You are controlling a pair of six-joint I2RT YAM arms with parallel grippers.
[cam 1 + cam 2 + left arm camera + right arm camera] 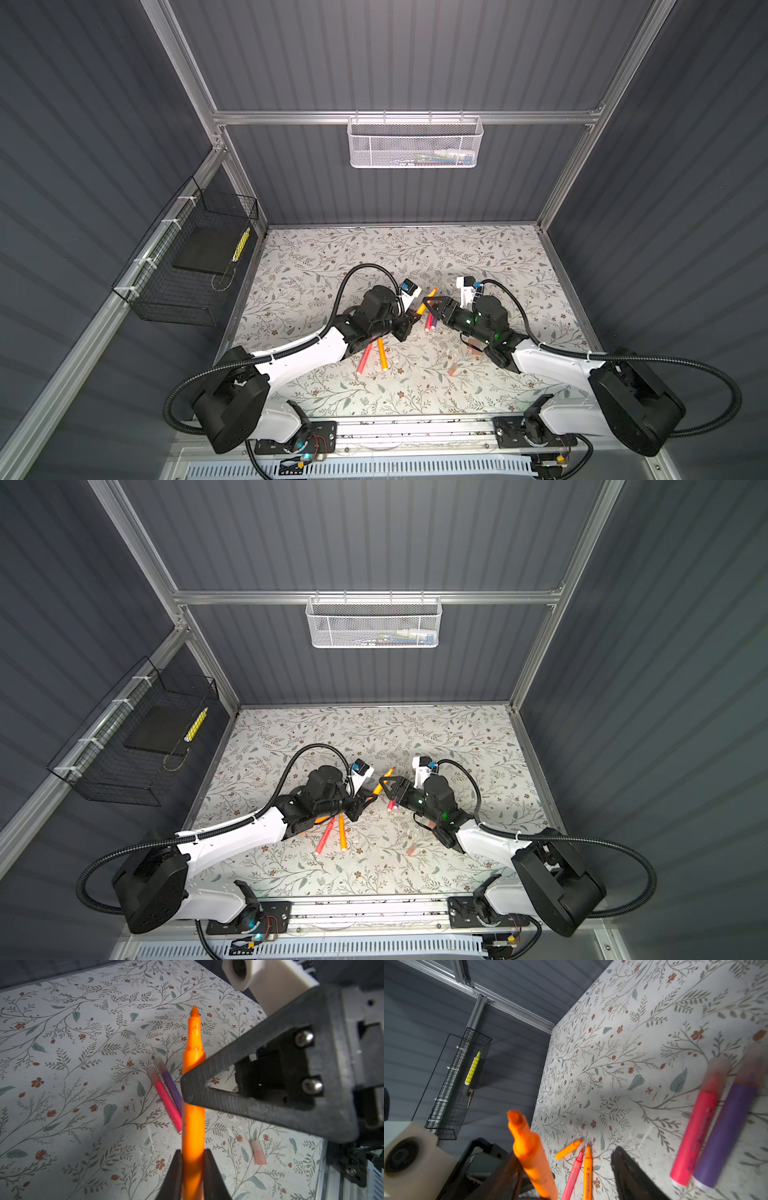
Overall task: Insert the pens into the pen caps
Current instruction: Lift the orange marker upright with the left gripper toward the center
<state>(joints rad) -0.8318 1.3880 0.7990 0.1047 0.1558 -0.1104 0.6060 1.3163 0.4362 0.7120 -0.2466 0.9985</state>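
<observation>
My left gripper [193,1153] is shut on an uncapped orange pen [193,1126], held above the mat with its tip pointing away from me. My right gripper [565,1153] faces it, open, with the pen's front part [529,1151] between its spread fingers [228,1105], close against one of them. In both top views the two grippers [415,313] [429,306] meet at mid-table. Below them lie a pink pen [695,1126] and a purple pen [726,1130], each with a pen cap on. A loose pen cap [258,1152] lies nearer the right arm.
A red pen [365,357] and an orange pen [382,353] lie uncapped beside the left arm, a third orange one [568,1149] partly under it. A white mesh basket [415,143] hangs on the back rail and a black wire basket [187,266] on the left wall.
</observation>
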